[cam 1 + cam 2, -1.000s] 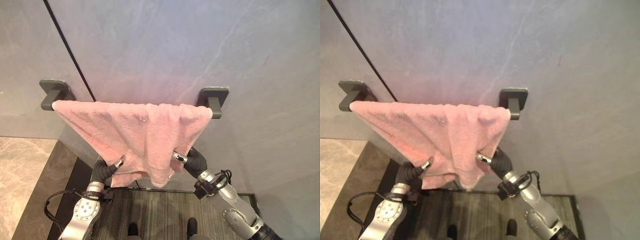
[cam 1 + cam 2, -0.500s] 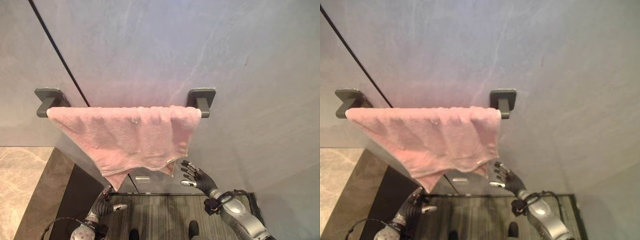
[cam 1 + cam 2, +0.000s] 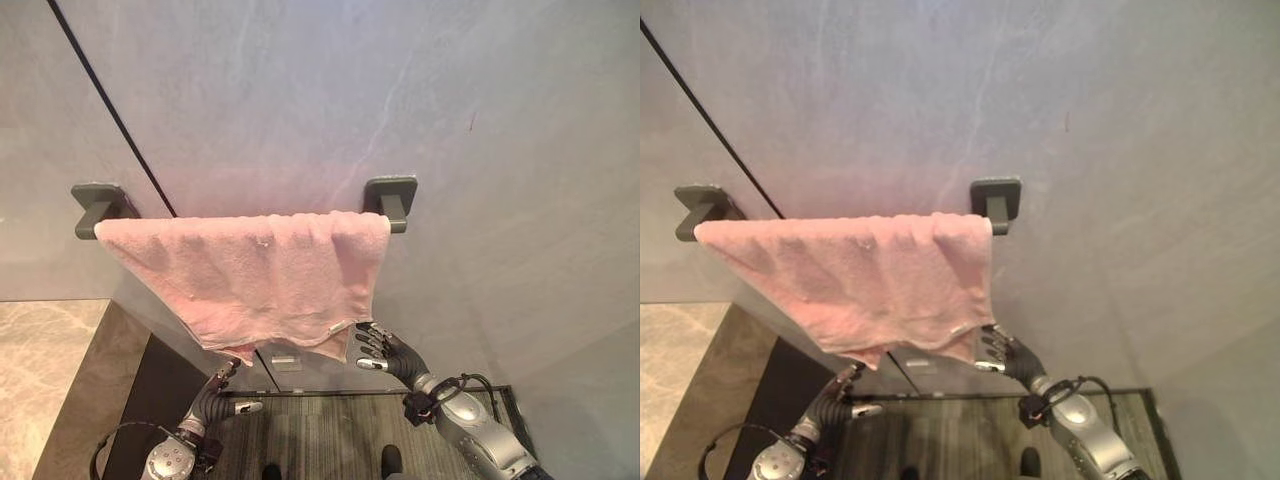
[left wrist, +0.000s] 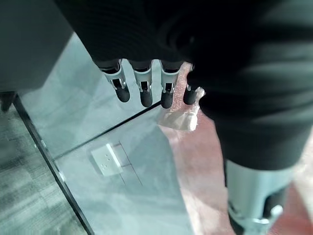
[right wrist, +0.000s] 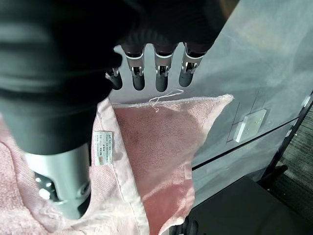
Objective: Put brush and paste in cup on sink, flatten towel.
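A pink towel [image 3: 250, 275] hangs spread over a dark grey bar between two wall brackets [image 3: 390, 196]. Its lower edge slants down to a point near the middle. My right hand [image 3: 385, 350] is open just below the towel's lower right corner, fingers straight and apart from the cloth. In the right wrist view its fingers [image 5: 161, 73] point past the towel [image 5: 156, 142], and the care label shows beside the thumb. My left hand [image 3: 215, 397] is open lower down, under the towel's lowest point. The left wrist view shows its straight fingers [image 4: 142, 90] with a towel corner [image 4: 188, 120] beyond them.
The grey wall [image 3: 500, 200] has a thin black seam [image 3: 110, 100] running down just right of the left bracket [image 3: 98, 205]. A marble counter [image 3: 40, 370] lies at the lower left beside a dark cabinet side. A small white plate [image 3: 285, 362] sits on the panel below the towel.
One second ago both hands were up against the towel's bunched lower part. They have dropped away, and the towel now hangs flatter along the bar. The camera has also shifted.
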Available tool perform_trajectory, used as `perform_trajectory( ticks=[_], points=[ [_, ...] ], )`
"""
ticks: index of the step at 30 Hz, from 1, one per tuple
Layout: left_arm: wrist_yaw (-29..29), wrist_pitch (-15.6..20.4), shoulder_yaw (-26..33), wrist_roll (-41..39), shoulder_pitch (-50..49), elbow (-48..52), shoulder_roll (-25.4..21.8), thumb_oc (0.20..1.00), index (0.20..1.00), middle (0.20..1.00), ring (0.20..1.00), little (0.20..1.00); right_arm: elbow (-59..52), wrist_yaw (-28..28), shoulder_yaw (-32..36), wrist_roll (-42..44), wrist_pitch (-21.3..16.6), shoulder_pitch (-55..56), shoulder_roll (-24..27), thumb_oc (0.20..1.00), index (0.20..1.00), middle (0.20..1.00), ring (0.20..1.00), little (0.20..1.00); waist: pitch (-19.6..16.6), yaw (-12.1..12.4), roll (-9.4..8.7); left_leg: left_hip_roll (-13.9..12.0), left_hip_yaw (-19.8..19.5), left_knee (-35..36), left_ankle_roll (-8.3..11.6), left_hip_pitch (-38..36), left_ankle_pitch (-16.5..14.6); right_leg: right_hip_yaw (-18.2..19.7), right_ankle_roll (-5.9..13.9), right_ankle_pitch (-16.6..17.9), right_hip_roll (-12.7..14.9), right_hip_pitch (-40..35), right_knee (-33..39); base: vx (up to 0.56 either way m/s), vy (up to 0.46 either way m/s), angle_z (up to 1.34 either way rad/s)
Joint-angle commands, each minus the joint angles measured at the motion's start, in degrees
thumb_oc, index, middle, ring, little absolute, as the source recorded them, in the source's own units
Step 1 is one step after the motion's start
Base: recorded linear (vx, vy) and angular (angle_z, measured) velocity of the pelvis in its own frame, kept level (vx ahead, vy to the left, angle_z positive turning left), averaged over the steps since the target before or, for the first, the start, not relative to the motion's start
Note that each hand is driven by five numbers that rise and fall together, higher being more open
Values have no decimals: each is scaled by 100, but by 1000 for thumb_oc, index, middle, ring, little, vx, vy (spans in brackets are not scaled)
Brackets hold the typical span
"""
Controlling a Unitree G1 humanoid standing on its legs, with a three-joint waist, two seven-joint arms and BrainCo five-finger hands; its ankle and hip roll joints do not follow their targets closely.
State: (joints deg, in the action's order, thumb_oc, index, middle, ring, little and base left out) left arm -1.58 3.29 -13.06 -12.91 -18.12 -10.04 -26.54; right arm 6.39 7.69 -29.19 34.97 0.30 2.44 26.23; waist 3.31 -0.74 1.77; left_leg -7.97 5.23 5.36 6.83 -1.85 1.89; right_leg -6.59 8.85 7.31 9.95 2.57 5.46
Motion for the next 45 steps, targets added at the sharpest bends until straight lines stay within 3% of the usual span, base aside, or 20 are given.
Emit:
perform_trajectory(
  ticks=[1, 14, 26, 37, 38, 41, 42, 43, 44, 45],
  points=[
    [-177, 51, -146, -775, 281, 202, -442, 1000, 1000, 1000, 1000, 1000, 161, 155, -281, 547, -46, -371, -415, 1000, 1000, 1000, 1000, 1000, 105, 56, -289, 65, -58, -36, -70, 83, 48, 170, 196, -116, 416, -189, -46, 0, 0, 0],
    [-304, -117, -348, -913, 259, 224, -684, 1000, 1000, 1000, 1000, 1000, -22, 237, -413, 1679, -39, -377, -680, 1000, 1000, 1000, 1000, 1000, 216, 112, -304, 184, -53, -36, -131, 211, 63, 217, 253, -21, 515, -35, -46, -2, 2, 0],
    [-207, -151, -373, -770, 359, -36, -559, 1000, 1000, 1000, 1000, 1000, -243, 135, -290, 2426, -263, -289, -1052, 1000, 1000, 1000, 1000, 1000, 232, 114, -379, 252, 9, -36, -173, 261, 39, 260, 299, 53, 593, 52, -46, -2, 11, 0],
    [-74, -187, -338, -654, 401, -73, -454, 1000, 1000, 1000, 1000, 1000, -1180, 111, -471, 2781, -414, -388, -918, 1000, 1000, 1000, 1000, 1000, 219, 105, -370, 217, 49, -36, -161, 200, 12, 269, 280, 21, 585, 11, -46, 1, -1, 0],
    [-66, -184, -318, -646, 385, -43, -451, 1000, 1000, 1000, 1000, 1000, -1261, 110, -475, 2814, -424, -400, -898, 896, 896, 896, 896, 896, 221, 103, -363, 210, 50, -36, -156, 194, 12, 274, 277, 12, 582, 11, -46, 13, -7, -4],
    [-60, -184, -329, -654, 399, -46, -437, 1000, 1000, 1000, 1000, 1000, -1213, 63, -504, 2813, -442, -425, -903, 718, 718, 718, 718, 718, 222, 98, -351, 201, 40, -36, -150, 192, 12, 258, 274, 5, 575, 1, -46, 4, -3, -1],
    [-51, -178, -343, -655, 422, -63, -432, 1000, 1000, 1000, 1000, 1000, -1200, 31, -512, 2829, -447, -436, -915, 539, 539, 539, 539, 539, 226, 97, -346, 198, 35, -36, -148, 192, 13, 258, 270, 2, 573, -1, -46, 0, 0, 0],
    [-51, -177, -344, -655, 424, -65, -431, 1000, 1000, 1000, 1000, 1000, -1200, 30, -511, 2829, -447, -437, -915, 501, 501, 501, 501, 501, 227, 97, -345, 198, 35, -36, -148, 191, 13, 258, 270, 2, 572, -2, -46, 0, 0, 0],
    [-46, -178, -377, -671, 458, -55, -420, 1000, 1000, 1000, 1000, 1000, -1122, -5, -503, 2845, -440, -432, -942, 200, 200, 200, 200, 200, 229, 97, -330, 191, 23, -36, -141, 195, 15, 249, 266, -8, 566, -3, -46, 0, 0, 0],
    [-43, -177, -381, -676, 460, -66, -415, 1000, 1000, 1000, 1000, 1000, -1098, -11, -498, 2838, -436, -438, -954, 200, 200, 200, 200, 200, 230, 100, -325, 189, 20, -36, -139, 198, 17, 246, 264, -9, 564, -4, -46, 0, 0, 0]
  ],
)
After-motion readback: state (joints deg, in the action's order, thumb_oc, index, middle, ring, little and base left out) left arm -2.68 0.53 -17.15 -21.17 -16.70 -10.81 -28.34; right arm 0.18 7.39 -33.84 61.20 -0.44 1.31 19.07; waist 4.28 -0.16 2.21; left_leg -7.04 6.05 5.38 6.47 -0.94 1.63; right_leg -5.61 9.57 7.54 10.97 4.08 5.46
